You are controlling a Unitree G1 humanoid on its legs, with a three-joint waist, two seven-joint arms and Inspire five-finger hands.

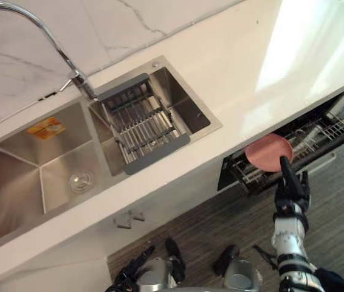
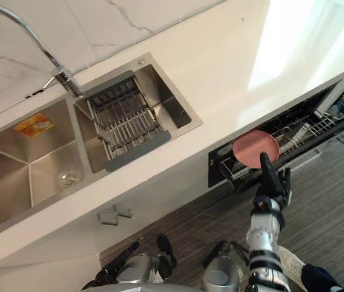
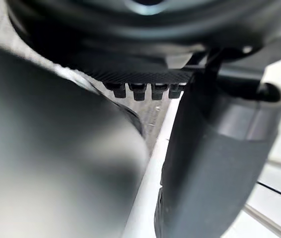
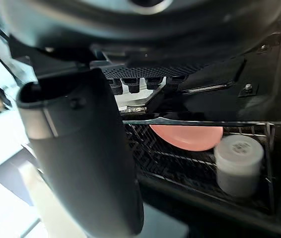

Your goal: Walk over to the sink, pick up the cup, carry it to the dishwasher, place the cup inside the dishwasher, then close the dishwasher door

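Right hand: our right hand (image 1: 292, 191) is up at the front of the open dishwasher (image 1: 234, 171). Its fingers are straight and apart, and there's nothing in it. The fingertips point at the pink plate (image 1: 269, 152), reaching its lower rim from what we can see.
Cup: the pale cup (image 4: 239, 166) is already in the dishwasher. It sits in the wire rack (image 4: 180, 163) just beside the pink plate, and it looks bottom-up to us. The hand isn't touching it.
Dishwasher: it's tucked under the white countertop (image 1: 220, 67), and the rack sticks out past the counter edge with the plate leaning in it. We honestly can't make out the door itself.
Left hand: our left hand (image 1: 129, 275) hangs low over the striped dark floor (image 1: 220, 219), well apart from the dishwasher. Its fingers are loose and it holds nothing.
Sink: the steel double sink (image 1: 14, 152) is off to our left in the same countertop.
Sink bits: the curved faucet (image 1: 38, 27) arches over it, and a grey drain rack (image 1: 141, 121) lies across the smaller basin. The bigger basin has an orange patch (image 1: 46, 128) on its back wall and a round drain (image 1: 81, 181) in the bottom.
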